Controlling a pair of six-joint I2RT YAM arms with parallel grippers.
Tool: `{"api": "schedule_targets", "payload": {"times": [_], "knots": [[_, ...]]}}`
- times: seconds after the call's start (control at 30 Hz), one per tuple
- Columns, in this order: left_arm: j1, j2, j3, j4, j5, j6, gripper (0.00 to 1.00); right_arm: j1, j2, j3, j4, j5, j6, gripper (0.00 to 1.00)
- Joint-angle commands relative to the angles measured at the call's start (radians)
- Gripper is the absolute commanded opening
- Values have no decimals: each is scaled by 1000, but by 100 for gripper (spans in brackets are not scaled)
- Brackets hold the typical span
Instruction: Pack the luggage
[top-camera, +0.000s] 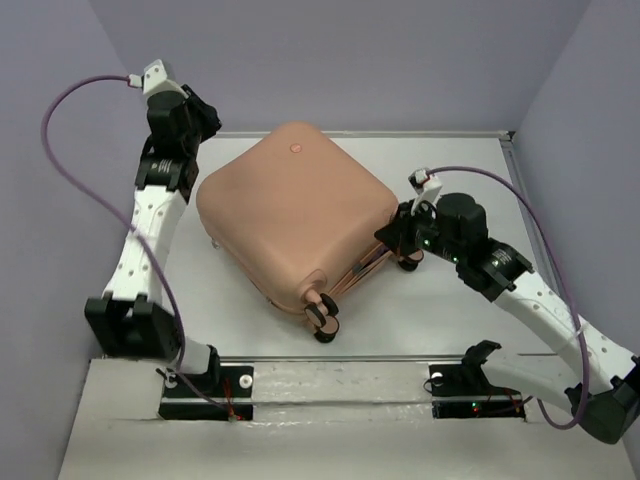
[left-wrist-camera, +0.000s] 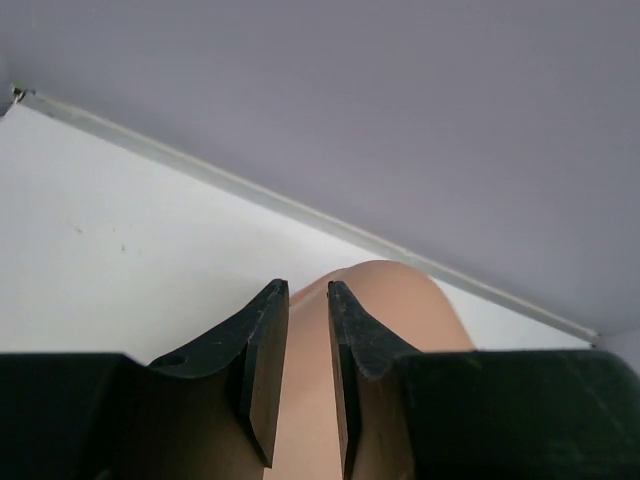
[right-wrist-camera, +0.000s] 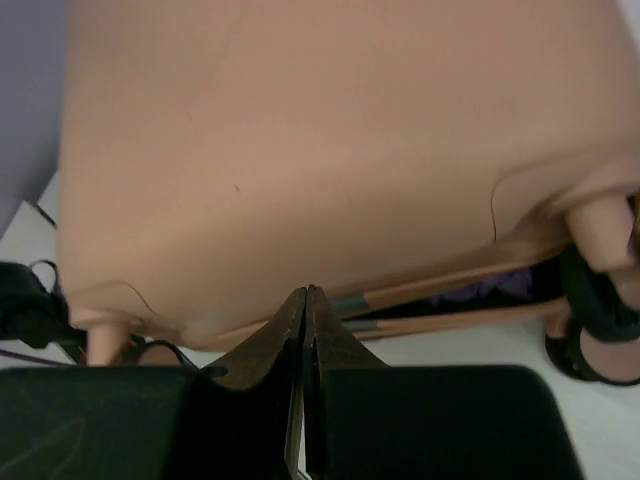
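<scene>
The peach-pink luggage lies flat on the white table, lid down, its caster wheels towards the near right. My left gripper hovers at the luggage's far left corner; in the left wrist view its fingers stand a narrow gap apart, empty, above the pink shell. My right gripper is at the luggage's right side. In the right wrist view it is shut, tips against the seam of the shell, which gapes slightly and shows something purple inside.
The white table is walled by lilac panels at the back and sides. A pink-and-black wheel sticks out right of my right gripper. A raised lip runs along the table's back edge.
</scene>
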Motion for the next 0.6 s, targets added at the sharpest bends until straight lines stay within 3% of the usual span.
{"api": "schedule_targets", "payload": {"times": [0.0, 0.1, 0.4, 0.57], "knots": [[54, 217, 171, -58, 7, 32, 38, 14, -83, -184, -81, 2, 94, 7], [116, 394, 350, -169, 79, 44, 39, 14, -108, -254, -96, 36, 112, 7], [176, 651, 570, -307, 196, 108, 40, 14, 17, -317, 16, 155, 147, 7], [171, 708, 551, -310, 248, 127, 40, 14, 125, -279, 77, 230, 150, 7]]}}
